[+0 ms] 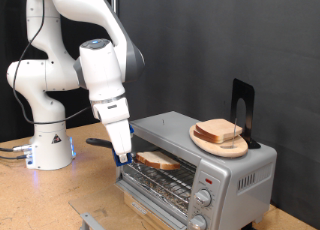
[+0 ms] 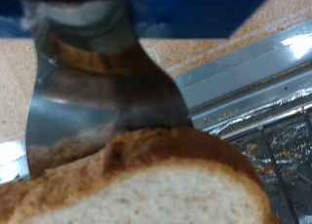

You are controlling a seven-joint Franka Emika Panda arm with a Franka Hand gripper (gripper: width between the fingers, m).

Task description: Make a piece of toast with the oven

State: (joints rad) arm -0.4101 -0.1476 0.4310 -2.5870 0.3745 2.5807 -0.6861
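The silver oven (image 1: 225, 170) stands at the exterior view's lower right with its glass door open toward the left. My gripper (image 1: 122, 153) is at the oven's open front, shut on a metal spatula under a slice of bread (image 1: 158, 161) that lies flat, partly over the wire rack. In the wrist view the slice's pale crumb and brown crust (image 2: 146, 185) fill the near field, against the shiny metal spatula (image 2: 88, 107). The oven's rack and foil tray (image 2: 278, 146) show behind. Two more slices (image 1: 222, 131) lie on a round wooden plate (image 1: 205, 142) on top of the oven.
A black upright stand (image 1: 243, 102) sits on the oven top behind the plate. Two round knobs (image 1: 206, 180) are on the oven's front panel. The robot base (image 1: 50, 145) stands on the wooden table (image 1: 40, 200) to the left. A black curtain is behind.
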